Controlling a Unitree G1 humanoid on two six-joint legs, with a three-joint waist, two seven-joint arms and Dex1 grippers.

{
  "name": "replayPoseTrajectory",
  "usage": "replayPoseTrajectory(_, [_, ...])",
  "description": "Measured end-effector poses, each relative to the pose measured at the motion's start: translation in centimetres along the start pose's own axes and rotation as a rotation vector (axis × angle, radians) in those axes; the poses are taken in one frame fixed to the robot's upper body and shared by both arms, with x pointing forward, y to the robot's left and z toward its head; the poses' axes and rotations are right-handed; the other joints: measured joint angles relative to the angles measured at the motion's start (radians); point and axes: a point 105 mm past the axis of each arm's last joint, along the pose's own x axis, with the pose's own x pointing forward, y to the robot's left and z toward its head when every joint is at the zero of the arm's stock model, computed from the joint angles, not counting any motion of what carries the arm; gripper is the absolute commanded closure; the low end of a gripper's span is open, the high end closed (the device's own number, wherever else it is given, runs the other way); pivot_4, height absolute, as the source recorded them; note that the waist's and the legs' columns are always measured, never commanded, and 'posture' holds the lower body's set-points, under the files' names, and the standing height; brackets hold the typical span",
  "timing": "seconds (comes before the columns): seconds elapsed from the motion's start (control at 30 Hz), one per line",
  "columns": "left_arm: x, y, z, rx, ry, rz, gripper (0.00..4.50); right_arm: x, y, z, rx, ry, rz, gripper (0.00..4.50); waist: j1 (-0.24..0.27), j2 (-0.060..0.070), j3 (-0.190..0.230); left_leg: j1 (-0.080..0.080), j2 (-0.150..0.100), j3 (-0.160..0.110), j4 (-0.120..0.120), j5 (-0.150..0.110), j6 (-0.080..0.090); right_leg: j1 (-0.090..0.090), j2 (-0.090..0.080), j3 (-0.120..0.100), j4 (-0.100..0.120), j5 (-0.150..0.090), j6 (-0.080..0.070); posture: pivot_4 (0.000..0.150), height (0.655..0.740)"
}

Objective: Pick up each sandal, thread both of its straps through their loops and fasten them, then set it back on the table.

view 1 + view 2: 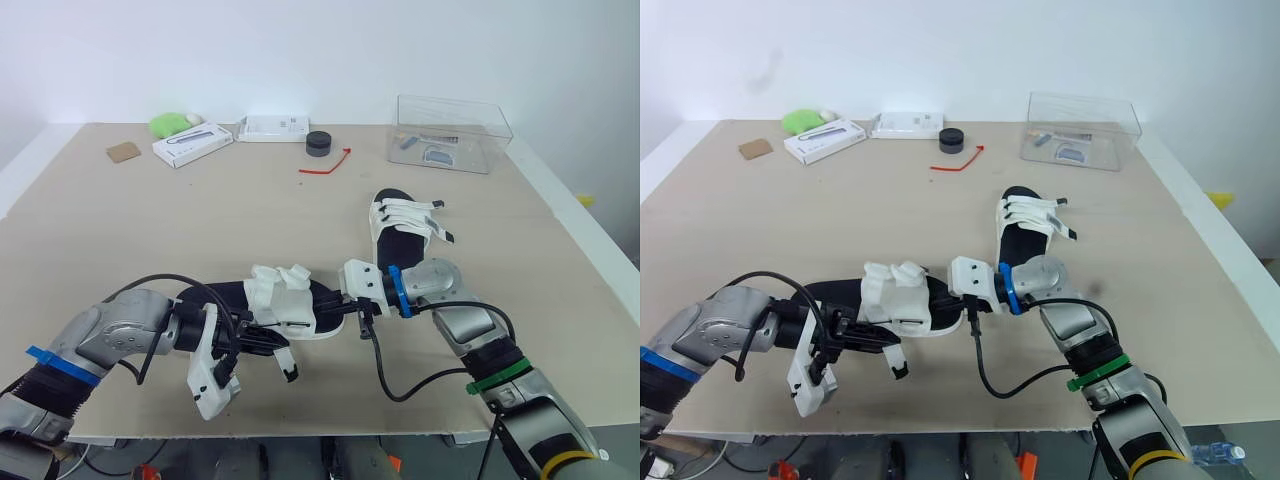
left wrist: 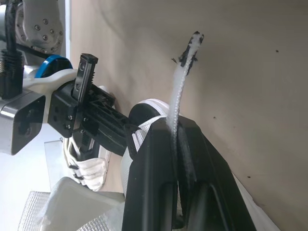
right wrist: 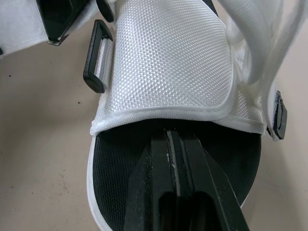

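Near sandal (image 1: 285, 300) lies at the front of the worktop (image 1: 150, 230), between the two hands. The far sandal (image 1: 402, 228) rests well apart, further back. The left hand (image 1: 272, 348) is closed on a loose white strap (image 2: 179, 89), gripping it a little behind its dark tip, which sticks out free past the fingers. The right hand (image 1: 345, 308) is at the sandal's open end with its fingers drawn together over the black footbed, apparently pressing on the sole to steady it. A black loop (image 3: 96, 65) stands at the side of the mesh upper, and nothing passes through it. Step in hand, as judged: pull the held strap snug through the other loop. To do it well, keep the right hand firm so the sandal cannot swivel. Turn the strap so its flat face lines up with the slot. Pull it snug before pressing it down.
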Motion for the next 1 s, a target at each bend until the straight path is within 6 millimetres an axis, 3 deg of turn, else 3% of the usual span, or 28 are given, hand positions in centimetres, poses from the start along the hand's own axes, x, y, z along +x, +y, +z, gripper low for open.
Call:
replayPoseTrajectory(0.3, [-1.1,-0.9,0.7,-0.047,0.007,0.059,4.41,0.2,0.0,0.2,-0.006,-0.008,0.002,4.50,-0.003,0.000,0.000,0.002,0.005,0.002,0.000,0.000,0.000,0.000,0.003,-0.001,0.000,0.001,-0.006,0.150,0.7400])
replayPoseTrajectory(0.43, [-1.3,-2.6,1.7,-0.120,0.007,0.057,4.41,0.1,-0.1,0.0,0.003,0.000,-0.001,4.50,-0.002,0.000,0.000,0.002,0.007,0.006,-0.002,0.000,0.000,-0.001,0.004,-0.003,0.000,0.001,-0.009,0.150,0.7400])
replayPoseTrajectory(0.73, [-1.6,-2.9,1.4,-0.176,0.051,0.090,4.41,0.1,-0.1,0.0,0.001,0.000,-0.001,4.50,0.000,0.000,0.000,0.003,0.008,0.011,-0.002,0.000,0.000,-0.002,0.004,-0.002,0.000,0.002,-0.009,0.150,0.7400])
replayPoseTrajectory(0.9, [-1.3,-3.3,2.7,-0.229,0.024,0.109,4.41,0.1,-0.1,0.0,0.000,0.001,0.001,4.50,-0.001,0.000,0.000,0.003,0.008,0.011,-0.002,-0.001,-0.001,-0.002,0.004,-0.002,0.000,0.002,-0.009,0.150,0.7400])
replayPoseTrajectory(1.0, [-1.0,-2.6,3.7,-0.284,0.006,0.161,4.41,0.1,-0.1,0.0,-0.001,0.002,0.001,4.50,0.000,0.000,0.000,0.003,0.008,0.011,-0.002,-0.001,-0.001,-0.002,0.004,-0.002,0.000,0.002,-0.009,0.150,0.7400])
